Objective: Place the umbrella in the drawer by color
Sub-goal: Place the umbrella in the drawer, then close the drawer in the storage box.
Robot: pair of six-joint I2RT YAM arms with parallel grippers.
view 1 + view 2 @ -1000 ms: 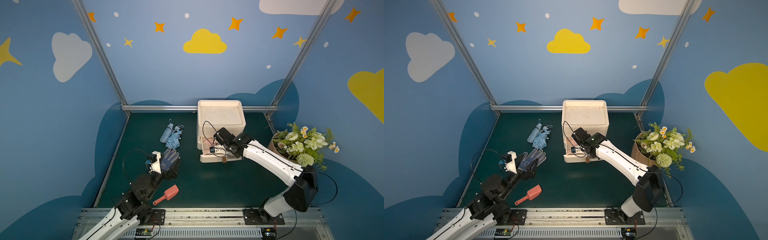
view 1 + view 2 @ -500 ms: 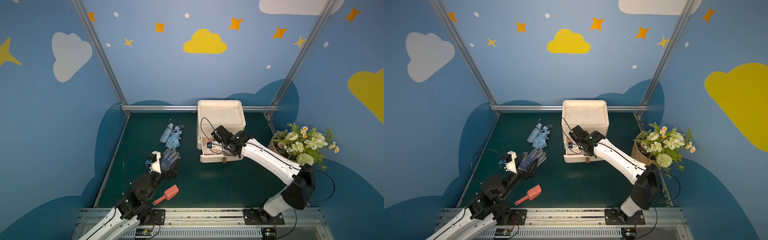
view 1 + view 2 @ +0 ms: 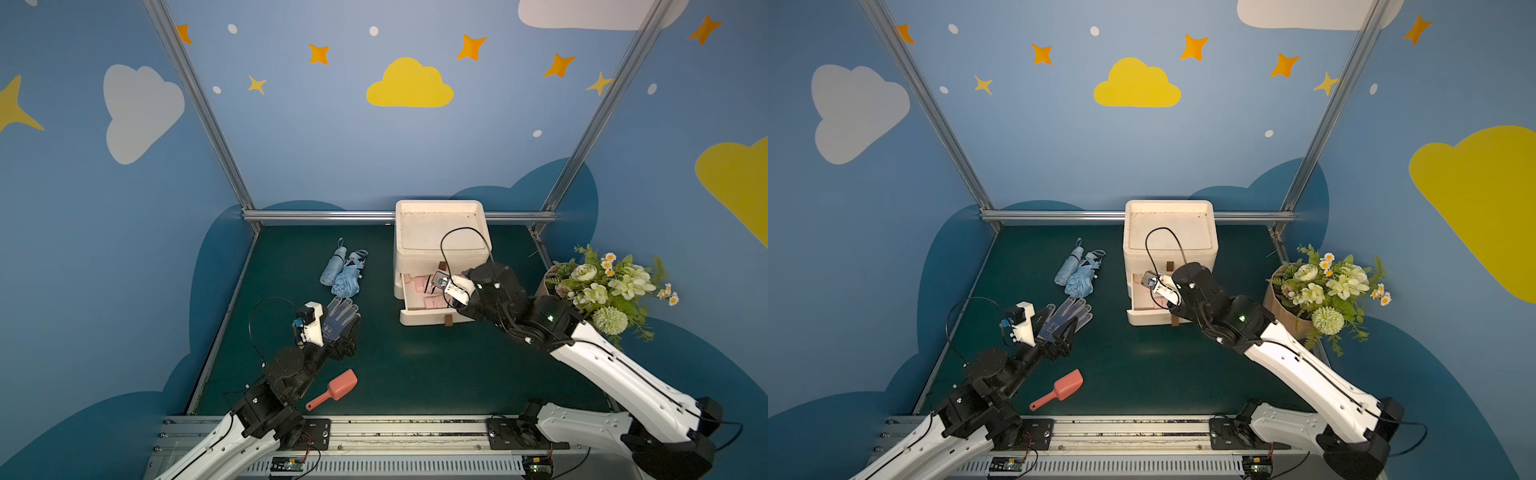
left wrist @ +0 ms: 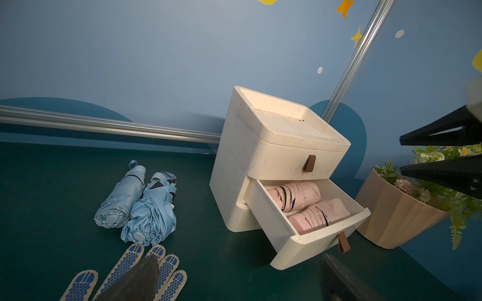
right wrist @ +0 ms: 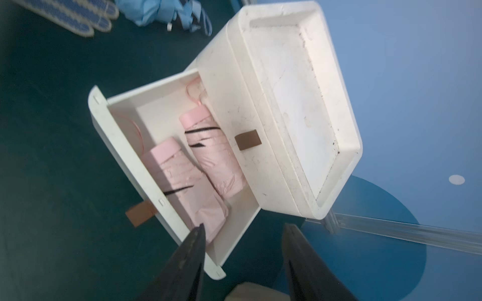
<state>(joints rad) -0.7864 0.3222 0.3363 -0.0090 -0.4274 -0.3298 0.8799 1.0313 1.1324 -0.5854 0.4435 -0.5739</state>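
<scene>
- Tabletop (image 3: 415,365): dark green, closed in by blue walls on three sides. An aluminium rail (image 3: 316,215) runs along the back edge and the arms' mounting rail (image 3: 395,428) along the front. Open surface runs across the middle, between the cabinet and the front rail.
- Right arm (image 3: 602,365): reaches diagonally from the front right corner to the cabinet, with its wrist over the right end of the pulled-out drawer.
- Left arm (image 3: 282,374): extends low from the front left corner, its wrist camera facing the cabinet.
- Cabinet (image 3: 440,232): white with two drawers, standing by the back rail, right of centre. The upper drawer is shut.
- Flower pot (image 3: 1283,316): at the tabletop's right edge, close beside the right arm and apart from the cabinet.
- Lower drawer (image 4: 320,245): pulled out toward the front, holding two pink umbrellas (image 5: 214,156) side by side.
- Right gripper (image 5: 243,226): jaws spread with nothing between them. One fingertip (image 5: 199,232) overlaps the end of the front pink umbrella; contact cannot be told.
- Blue umbrellas (image 3: 340,274): two, folded and touching, on the tabletop left of the cabinet. They lie well apart from the right gripper and beyond the glove from the left one.
- Left gripper (image 4: 237,256): jaws spread wide and empty, above the glove (image 3: 338,316).
- Red scoop (image 3: 336,388): near the front edge, beside the left arm.
</scene>
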